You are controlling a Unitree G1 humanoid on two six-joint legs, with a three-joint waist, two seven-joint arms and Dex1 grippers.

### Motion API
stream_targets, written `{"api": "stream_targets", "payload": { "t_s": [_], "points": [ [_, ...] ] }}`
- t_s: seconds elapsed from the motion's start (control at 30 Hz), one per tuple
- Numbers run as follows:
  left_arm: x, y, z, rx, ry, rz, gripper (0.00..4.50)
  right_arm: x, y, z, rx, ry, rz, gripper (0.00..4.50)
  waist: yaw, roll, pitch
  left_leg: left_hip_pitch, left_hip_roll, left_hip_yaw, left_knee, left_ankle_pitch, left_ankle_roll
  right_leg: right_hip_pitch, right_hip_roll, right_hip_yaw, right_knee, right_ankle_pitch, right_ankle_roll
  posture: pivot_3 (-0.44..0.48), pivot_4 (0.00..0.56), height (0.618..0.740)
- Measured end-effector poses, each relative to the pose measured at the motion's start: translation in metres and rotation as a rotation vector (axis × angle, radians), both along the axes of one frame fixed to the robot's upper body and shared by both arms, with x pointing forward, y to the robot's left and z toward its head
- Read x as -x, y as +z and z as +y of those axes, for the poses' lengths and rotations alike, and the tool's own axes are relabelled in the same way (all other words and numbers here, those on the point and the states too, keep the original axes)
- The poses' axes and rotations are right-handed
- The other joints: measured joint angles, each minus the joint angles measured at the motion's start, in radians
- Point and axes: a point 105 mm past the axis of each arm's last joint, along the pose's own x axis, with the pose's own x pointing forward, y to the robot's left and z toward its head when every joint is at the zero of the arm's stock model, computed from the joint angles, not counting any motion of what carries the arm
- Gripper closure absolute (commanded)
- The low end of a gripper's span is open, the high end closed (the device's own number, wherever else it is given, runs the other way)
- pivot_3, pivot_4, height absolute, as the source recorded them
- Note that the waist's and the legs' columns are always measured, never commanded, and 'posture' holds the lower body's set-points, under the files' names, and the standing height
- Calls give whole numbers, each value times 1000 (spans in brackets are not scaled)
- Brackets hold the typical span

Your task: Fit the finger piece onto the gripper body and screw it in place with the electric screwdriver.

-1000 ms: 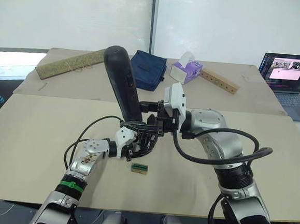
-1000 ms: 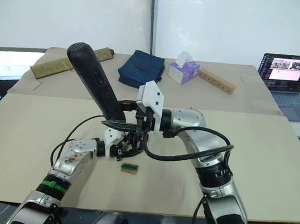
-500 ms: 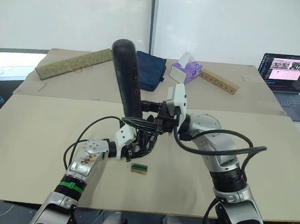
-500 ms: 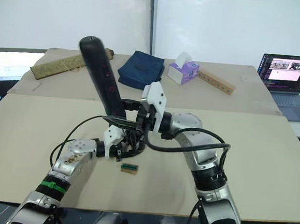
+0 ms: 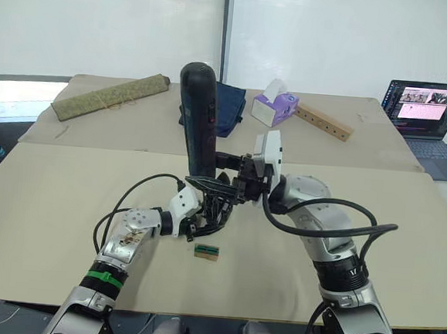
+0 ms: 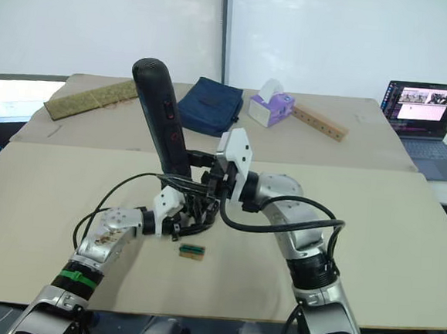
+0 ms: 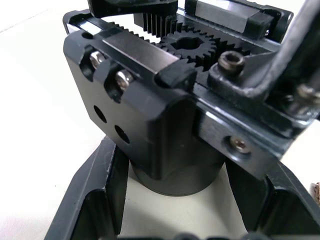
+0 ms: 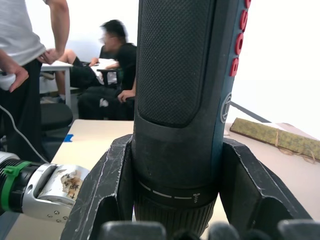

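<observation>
The electric screwdriver (image 5: pixel 199 119), a thick black cylinder, stands nearly upright over the middle of the table with its rounded end up. My right gripper (image 8: pixel 177 180) is shut around its lower part, one finger (image 8: pixel 107 185) on each side. Just below it is the gripper body (image 7: pixel 150 100), a black assembly with a toothed gear and screws on a round base. My left gripper (image 5: pixel 202 221) is shut on that base, low over the table. The screwdriver's bit end is hidden among the black parts. I cannot make out the finger piece.
A small green-and-tan block (image 5: pixel 207 251) lies on the table just in front of the left gripper. At the back are a rolled mat (image 5: pixel 109 94), a blue bag (image 5: pixel 226 109), a tissue box (image 5: pixel 275 106), a wooden bar with holes (image 5: pixel 326 121) and a laptop (image 5: pixel 426 105). People (image 8: pixel 107 65) are in the background.
The right arm has tilted the screwdriver from leaning left to nearly upright, its top swinging to the right. The left gripper and the gripper body have stayed in place.
</observation>
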Motion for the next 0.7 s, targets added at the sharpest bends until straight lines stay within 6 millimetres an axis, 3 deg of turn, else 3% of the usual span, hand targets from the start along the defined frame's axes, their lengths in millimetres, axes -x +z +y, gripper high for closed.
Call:
{"api": "stream_targets", "payload": {
  "t_s": [0.13, 0.27, 0.47, 0.7],
  "points": [
    [0, -1, 1, -4, 1, 3, 2205, -2, -1, 1, 2, -8, 16, 2546, -3, 0, 0, 3, 0, 0, -1, 0, 0, 3, 0, 0, 0, 0, 0, 0, 150, 740],
    [0, -4, 4, -11, 5, 14, 2205, -5, -4, 2, 7, -13, 33, 2546, -11, 0, 0, 16, 1, 0, -7, 0, 0, 17, 0, 0, -6, -1, -1, 0, 150, 740],
    [0, -5, 5, -13, 7, 19, 2205, 1, -6, 8, 51, 23, -38, 2546, -15, 0, 0, 27, 1, 0, -11, 0, 0, 27, 0, 0, -8, -2, -1, 0, 150, 740],
    [0, -6, 5, -12, 8, 18, 2205, 4, -8, 9, 67, 35, -55, 2546, -15, 0, -1, 28, 1, -1, -12, 0, 0, 28, 0, 0, -9, -2, -2, 0, 150, 740]
  ]
}}
